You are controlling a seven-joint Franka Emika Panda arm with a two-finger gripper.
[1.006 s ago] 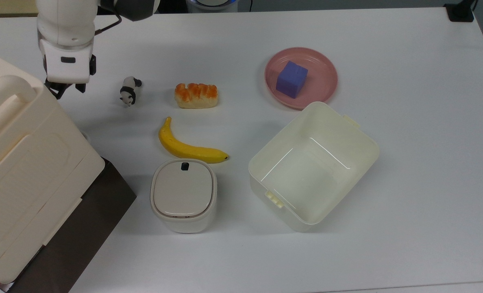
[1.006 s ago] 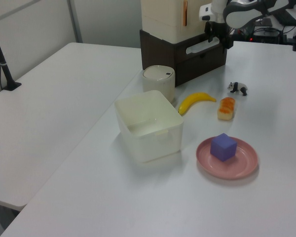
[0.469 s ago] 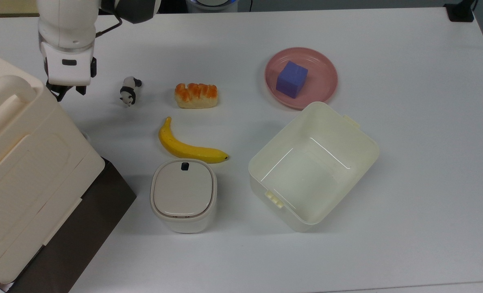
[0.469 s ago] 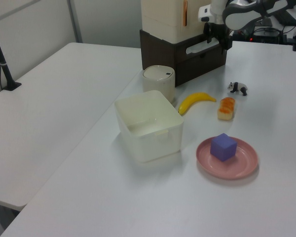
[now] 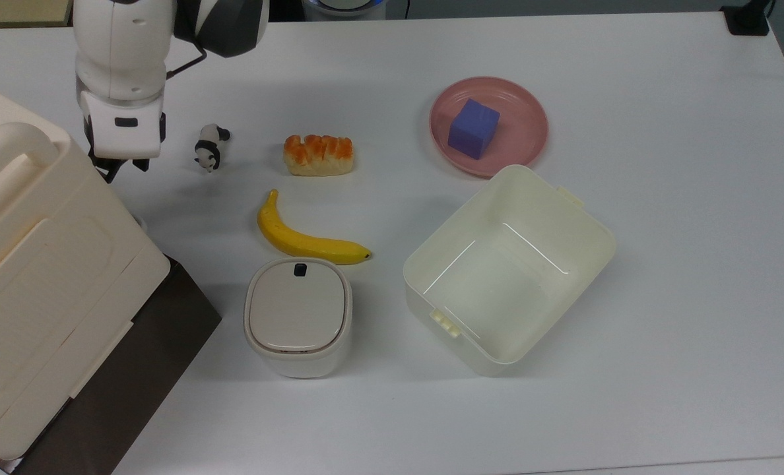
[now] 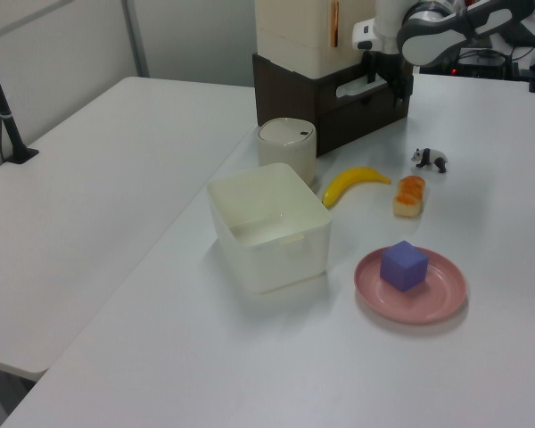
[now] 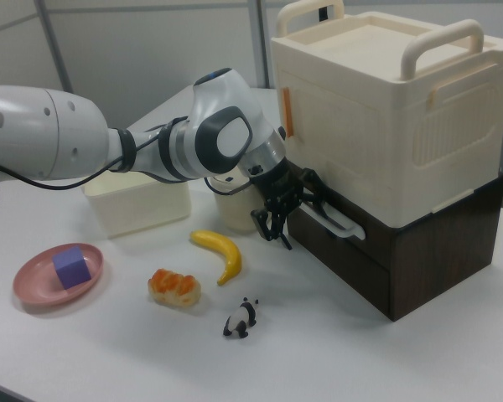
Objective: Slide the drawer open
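**Closed drawer, gripper at the handle**

In the right view, the small black-and-white panda figurine (image 7: 241, 318) stands lowest in the frame on the white table (image 7: 109, 360). The orange glazed bread roll (image 7: 174, 286) and the yellow banana (image 7: 221, 254) lie just above it. All of them lie in front of the drawer.

Above the banana, at mid-frame, hangs the gripper (image 7: 275, 228), pointing down. In the top view its two dark fingertips (image 5: 110, 175) show apart beneath the white hand, so it is spread and holds nothing. It sits just beside the white loop handle (image 7: 335, 218). I cannot tell whether the loop lies between the fingers.

The handle is fixed to the drawer (image 7: 339, 251). Its dark brown front panel lies flush in the dark brown wooden cabinet (image 7: 440, 251) at right of centre, so it looks fully closed. On top of the cabinet stands the large cream plastic lidded box (image 7: 386, 109) with its arched carrying handles.

The drawer is probably stiff, light wood and should run straight out. The rigid loop is the only sensible hold, best taken near its middle, since a pull at one end may twist the tray and jam it. The handle's smooth plastic may slip in a shallow pinch. The cabinet, weighted by the box, is likely to stay put.
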